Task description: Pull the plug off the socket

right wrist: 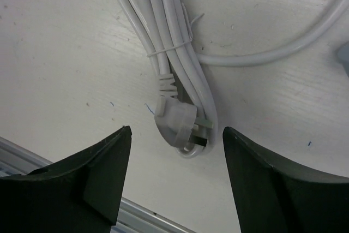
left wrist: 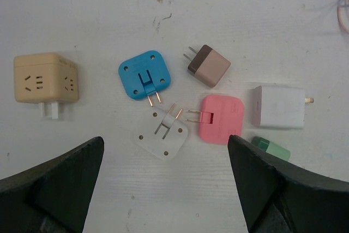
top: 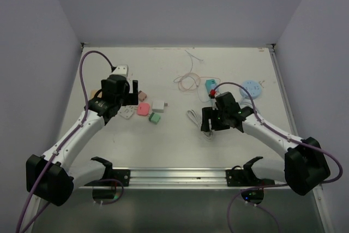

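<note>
A white plug (right wrist: 177, 123) lies flat on the table at the end of a tied bundle of white cable (right wrist: 174, 36), its prongs bare and in no socket. My right gripper (right wrist: 177, 132) hangs just above it, open, one finger on each side and neither touching. From above, this gripper (top: 209, 125) sits by the cable coil (top: 192, 116), and a teal socket block (top: 210, 84) lies beyond it. My left gripper (left wrist: 165, 140) is open and empty over loose adapters, with a tan cube socket (left wrist: 46, 77) to their left.
Blue (left wrist: 144, 75), white (left wrist: 162, 132), pink (left wrist: 219, 118), brown (left wrist: 209, 65), white box (left wrist: 279, 106) and green (left wrist: 271, 148) adapters lie under the left gripper. A pink wire loop (top: 188, 82) and a light blue round object (top: 251, 89) lie farther back. A metal rail (top: 180, 176) runs along the near edge.
</note>
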Controlling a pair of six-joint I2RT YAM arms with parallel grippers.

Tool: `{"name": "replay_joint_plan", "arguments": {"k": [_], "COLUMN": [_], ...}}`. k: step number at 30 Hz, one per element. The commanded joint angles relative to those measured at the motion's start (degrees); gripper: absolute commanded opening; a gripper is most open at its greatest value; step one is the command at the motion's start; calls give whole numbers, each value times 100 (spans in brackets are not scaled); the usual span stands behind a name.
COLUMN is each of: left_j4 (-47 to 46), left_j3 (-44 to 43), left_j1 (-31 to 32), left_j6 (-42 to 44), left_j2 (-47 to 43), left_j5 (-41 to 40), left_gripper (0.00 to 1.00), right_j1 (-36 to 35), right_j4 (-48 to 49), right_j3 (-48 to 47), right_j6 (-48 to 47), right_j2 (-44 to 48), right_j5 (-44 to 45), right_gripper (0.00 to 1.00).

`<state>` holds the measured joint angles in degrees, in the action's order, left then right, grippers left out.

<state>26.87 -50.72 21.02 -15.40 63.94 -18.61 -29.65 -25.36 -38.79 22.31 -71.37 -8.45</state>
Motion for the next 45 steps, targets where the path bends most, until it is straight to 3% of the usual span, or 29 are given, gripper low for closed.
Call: {"name": "replay_joint_plan", "arguments": {"k": [1, 8, 13, 20, 28, 34, 45], "left_j4": [-270, -279, -288, -297, -314, -323, -385], "left_j3": [53, 62, 62, 71, 80, 89, 106], "left_j1": [-36, -36, -36, -27, -27, -27, -27], "left_j6": [63, 55, 55, 63, 99, 125, 169], "left_j2": [48, 66, 101, 83, 57, 74, 127], "left_j5": [51, 33, 112, 121, 200, 209, 358], "left_gripper": [100, 100, 100, 100, 99, 99, 99], "right_j1": [20, 818, 1671, 2209, 2244, 2192, 1146], "right_j4": [-294, 92, 786, 1770, 2326, 2326, 2009], "right_j3": [-549, -1104, -1053, -1219, -1684, -1791, -1659], "right_j6": [2, -86, 431, 968, 372, -77, -315], "right_j2": [343, 563, 371, -919, -2125, -2591, -2882], "right_j5": [272, 1441, 1434, 1206, 538, -569, -632], "right_gripper": [72, 70, 54, 45, 40, 39, 40]}}
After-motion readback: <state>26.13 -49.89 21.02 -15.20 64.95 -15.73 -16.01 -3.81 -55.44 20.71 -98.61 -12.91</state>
